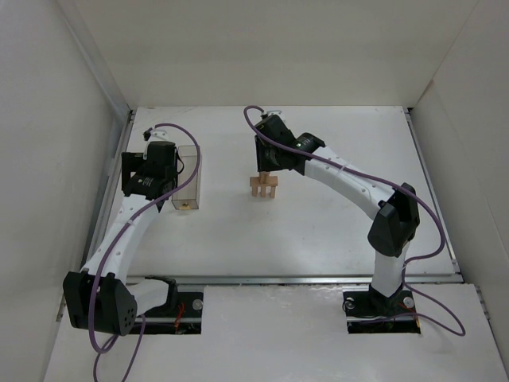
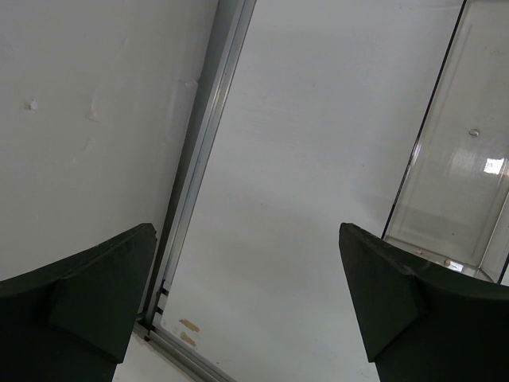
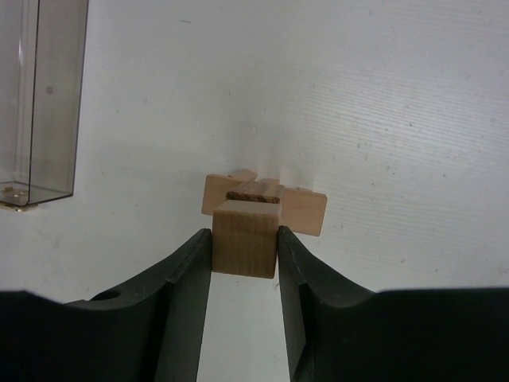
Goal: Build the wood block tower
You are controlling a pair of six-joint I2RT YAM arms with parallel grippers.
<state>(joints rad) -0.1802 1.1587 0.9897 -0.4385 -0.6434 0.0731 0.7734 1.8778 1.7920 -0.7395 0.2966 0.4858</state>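
Far left: left gripper (image 2: pixel 245 239), fingers (image 2: pixel 119 278) spread wide with nothing between them, hanging over the white table (image 1: pixel 318 231) near its left edge, where a metal rail (image 2: pixel 208 151) runs along the wall. Just to its right: clear plastic box (image 1: pixel 188 178), rectangular and upright on the table, its long side running away from the arm bases. Centre: tower (image 1: pixel 264 188), a small stack of tan pieces, uprights bridged by a crosspiece, standing on the table well apart from the box. Directly over the tower: right gripper (image 3: pixel 245 243), pointing down, both fingers (image 3: pixel 191 270) pressed flat against the opposite sides of one wood block (image 3: pixel 245 248), a small plain cube. The block sits at the tower's top, centred on the crosspiece; whether it touches the crosspiece cannot be told.
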